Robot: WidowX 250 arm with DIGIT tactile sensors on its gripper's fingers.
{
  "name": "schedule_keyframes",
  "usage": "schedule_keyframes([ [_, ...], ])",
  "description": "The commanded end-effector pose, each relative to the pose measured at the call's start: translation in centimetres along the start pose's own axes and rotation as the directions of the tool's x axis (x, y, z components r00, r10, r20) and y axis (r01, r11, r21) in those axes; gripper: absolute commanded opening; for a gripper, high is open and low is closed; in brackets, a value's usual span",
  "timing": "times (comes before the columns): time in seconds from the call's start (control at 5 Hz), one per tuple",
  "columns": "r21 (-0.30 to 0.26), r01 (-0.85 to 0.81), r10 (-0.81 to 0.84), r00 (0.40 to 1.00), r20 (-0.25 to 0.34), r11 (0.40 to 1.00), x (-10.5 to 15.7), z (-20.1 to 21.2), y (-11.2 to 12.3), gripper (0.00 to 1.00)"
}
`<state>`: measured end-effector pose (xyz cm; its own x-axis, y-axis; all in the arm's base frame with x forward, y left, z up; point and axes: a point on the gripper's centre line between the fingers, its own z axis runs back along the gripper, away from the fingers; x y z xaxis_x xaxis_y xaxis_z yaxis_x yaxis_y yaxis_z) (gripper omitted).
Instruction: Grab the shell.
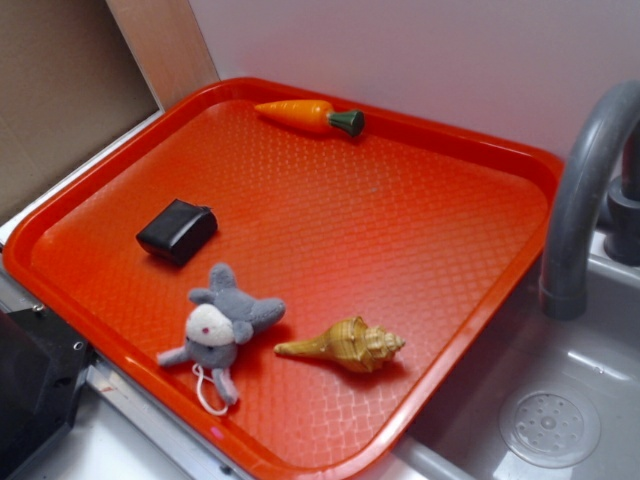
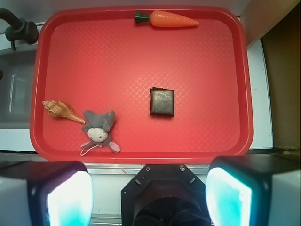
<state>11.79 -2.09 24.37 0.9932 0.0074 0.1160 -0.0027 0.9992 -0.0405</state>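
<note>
The shell (image 1: 345, 345) is tan-yellow and knobby. It lies on its side on the red tray (image 1: 380, 230), near the front edge, with its pointed end toward the plush toy. In the wrist view the shell (image 2: 61, 109) sits at the tray's (image 2: 117, 61) left side. My gripper (image 2: 149, 197) hangs high above and back from the tray's near edge. Its two fingers (image 2: 70, 200) stand wide apart with nothing between them. The gripper does not show in the exterior view.
A grey-and-white plush toy (image 1: 222, 325) lies just beside the shell's tip. A small black box (image 1: 178, 231) rests mid-tray, and an orange carrot (image 1: 305, 115) lies at the far rim. A grey faucet (image 1: 585, 190) and a sink (image 1: 550, 425) adjoin the tray on the shell's side.
</note>
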Motion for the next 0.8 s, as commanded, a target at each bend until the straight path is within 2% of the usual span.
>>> schedule_keyframes([
  [0.0, 0.000, 0.000, 0.000, 1.000, 0.000, 1.000, 0.0, 0.0, 0.0, 1.00],
  [0.2, -0.031, 0.249, -0.246, 0.966, 0.080, 0.968, 2.3, -1.9, -2.1, 1.00],
  [0.4, -0.025, 0.416, -0.408, 0.900, 0.155, 0.909, 3.5, -3.4, -4.3, 1.00],
  [0.6, 0.002, 0.631, -0.612, 0.752, 0.245, 0.776, 5.2, -5.7, -8.4, 1.00],
])
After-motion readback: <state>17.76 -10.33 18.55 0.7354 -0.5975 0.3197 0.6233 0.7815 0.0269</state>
